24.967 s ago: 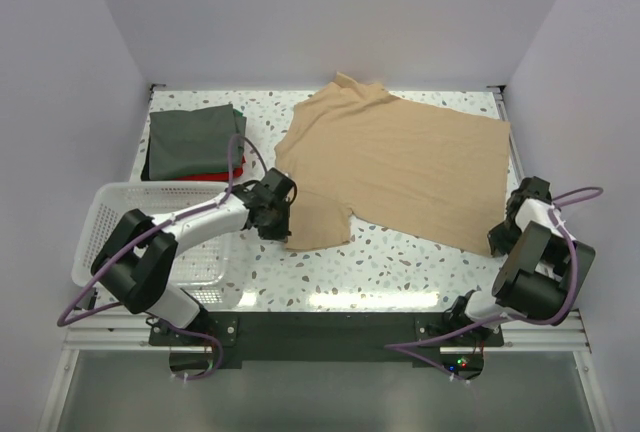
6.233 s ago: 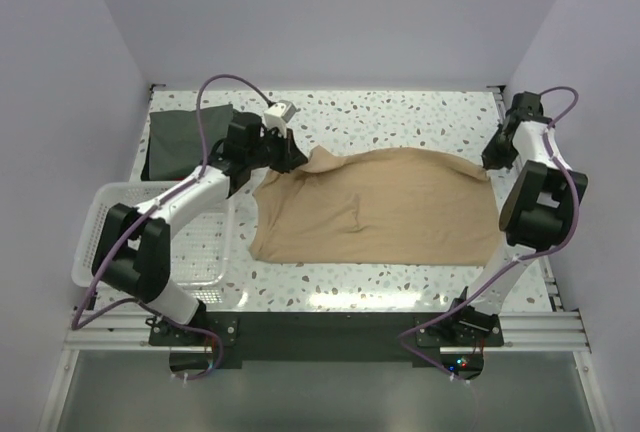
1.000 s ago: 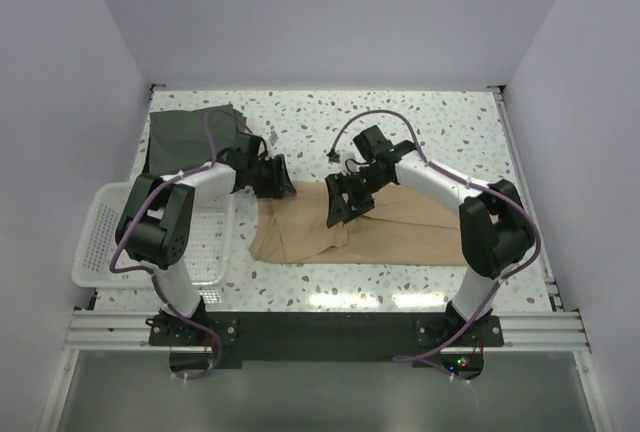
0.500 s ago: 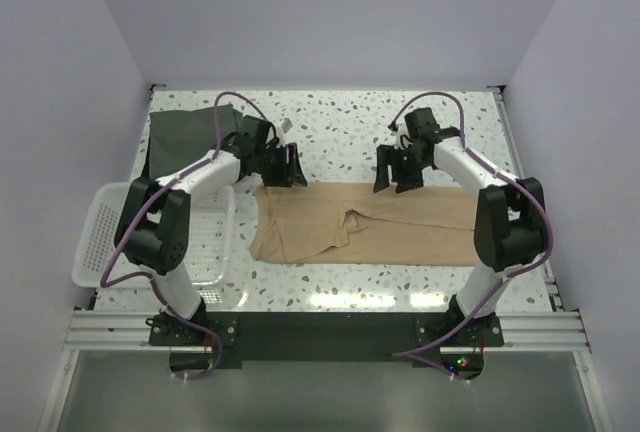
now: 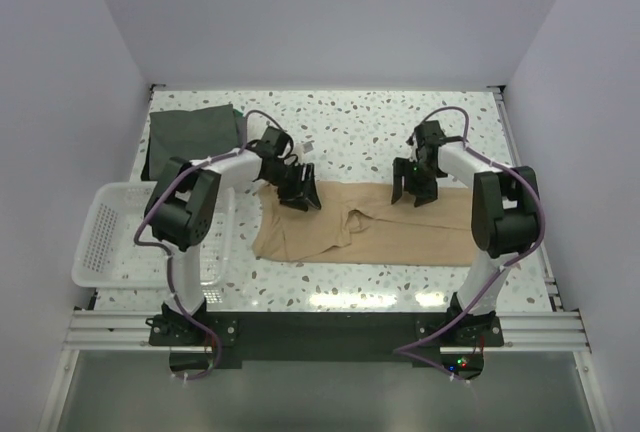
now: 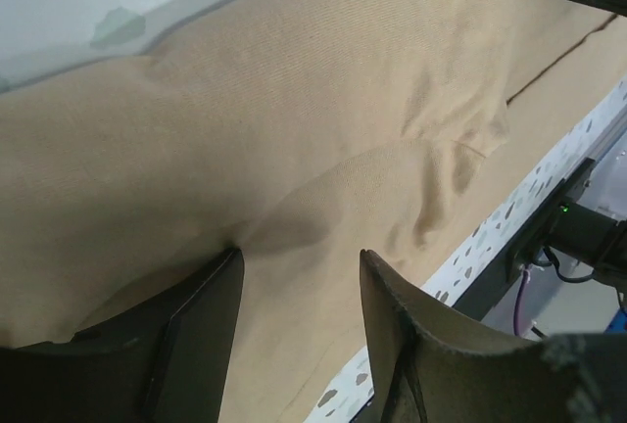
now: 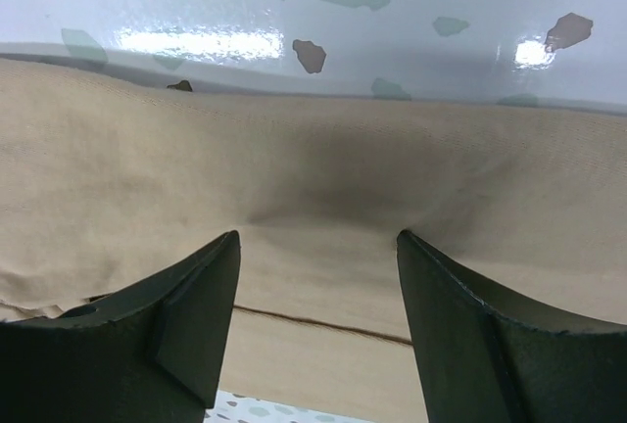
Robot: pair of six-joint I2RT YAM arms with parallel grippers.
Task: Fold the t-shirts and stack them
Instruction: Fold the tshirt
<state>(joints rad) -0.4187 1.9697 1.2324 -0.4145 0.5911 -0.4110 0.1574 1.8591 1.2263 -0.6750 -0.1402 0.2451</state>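
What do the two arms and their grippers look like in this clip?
Both the left arm and right arm have white links with bulky black joints, and a purple cable loops along each. The left gripper and right gripper are black, with flat wedge-shaped fingers.

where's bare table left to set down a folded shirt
Free: the far strip of table beyond the tan shirt, right of the dark shirt; the near strip before it. Crowded: the basket side, and the tan shirt's far edge under the left tool and right tool.
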